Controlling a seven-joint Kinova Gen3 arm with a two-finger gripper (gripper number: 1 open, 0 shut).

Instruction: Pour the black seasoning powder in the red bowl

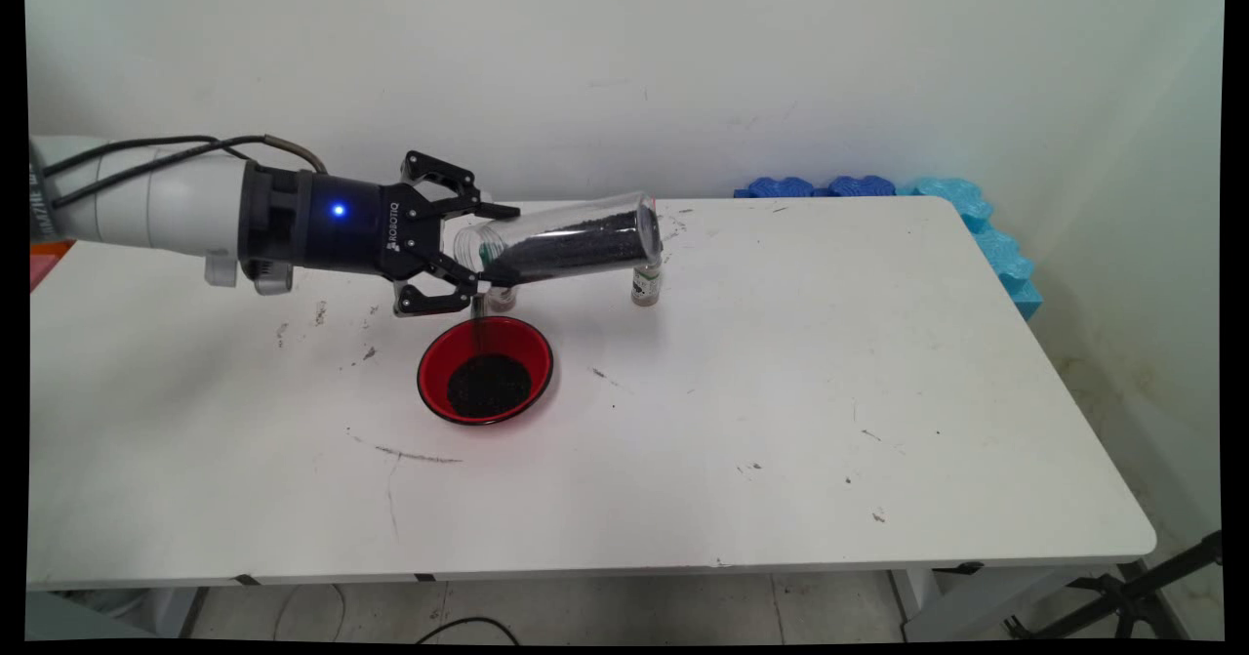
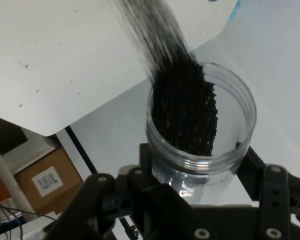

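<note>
My gripper (image 1: 498, 245) is shut on a clear plastic jar (image 1: 576, 237), holding it near its open mouth. The jar lies tipped, its base raised toward the right and its mouth low on the left. It is partly filled with black grains (image 1: 585, 245). A thin stream of them falls from the mouth into a red bowl (image 1: 434, 367) on the white table (image 1: 781, 391) just below, where a black heap (image 1: 488, 385) lies. In the hand view the gripper (image 2: 197, 165) clasps the jar (image 2: 230, 100) from both sides, and grains (image 2: 185, 110) stream out of it.
Two small bottles stand behind the jar: one with a green label (image 1: 646, 286), one (image 1: 502, 297) half hidden near the bowl. Blue foam pieces (image 1: 990, 230) line the table's far right corner. A cardboard box (image 2: 45, 175) sits on the floor beside the table.
</note>
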